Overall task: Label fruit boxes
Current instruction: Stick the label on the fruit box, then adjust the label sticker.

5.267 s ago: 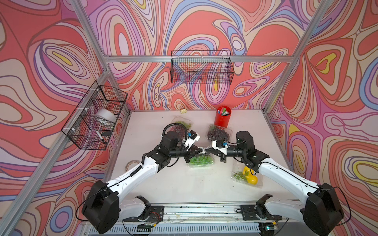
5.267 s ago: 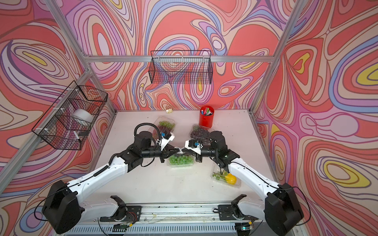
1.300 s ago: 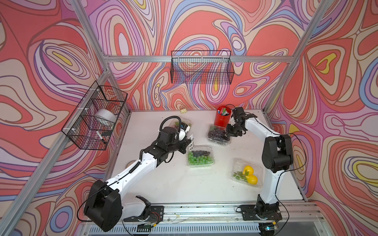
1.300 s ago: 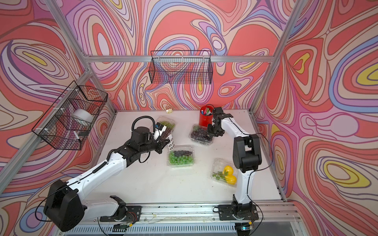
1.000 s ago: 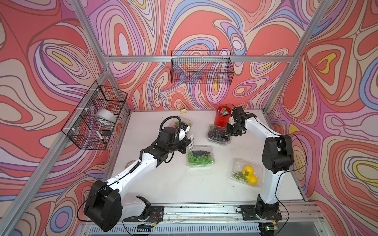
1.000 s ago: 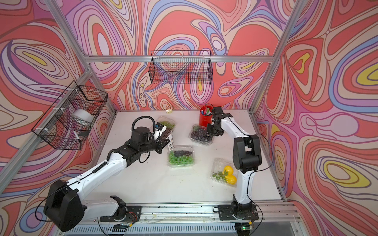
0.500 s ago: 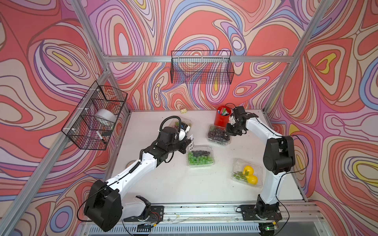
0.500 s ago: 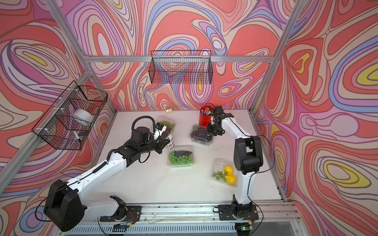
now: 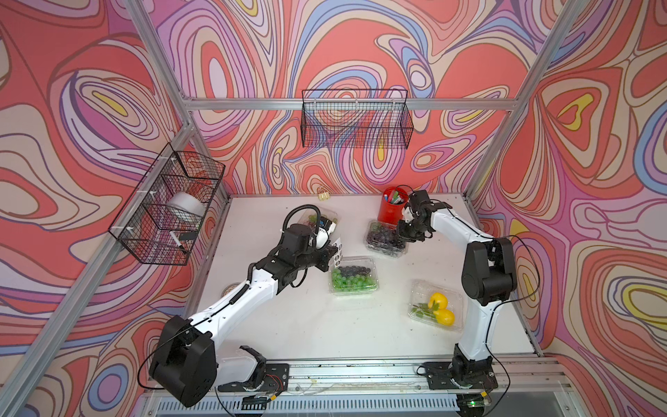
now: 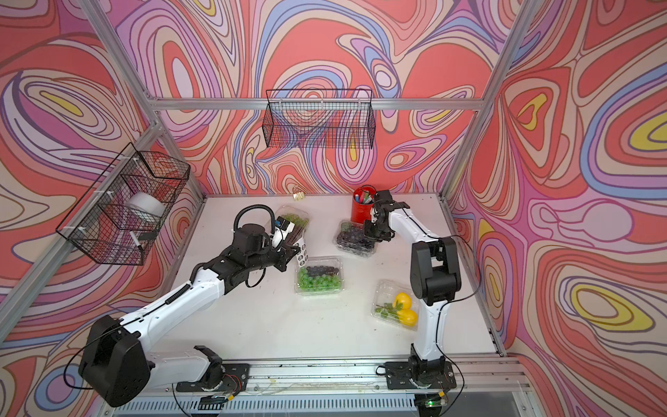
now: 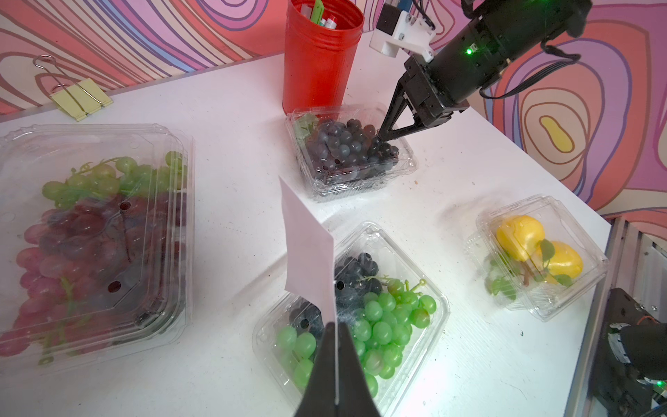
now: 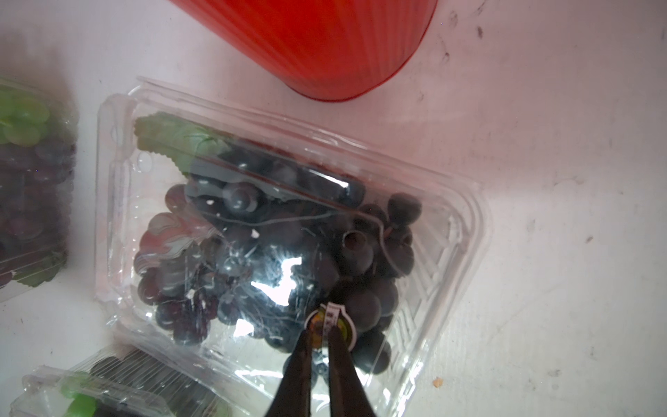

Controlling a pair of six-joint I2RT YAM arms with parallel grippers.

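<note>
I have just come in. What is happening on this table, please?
A labelling job is under way. The left gripper is shut on a white sticker sheet, held upright near the box of green grapes. The right gripper has its tips nearly together at a round sticker on the lid of the dark grape box beside the red cup; whether it grips the sticker is unclear. The lemon box and the box of red grapes lie untouched.
</note>
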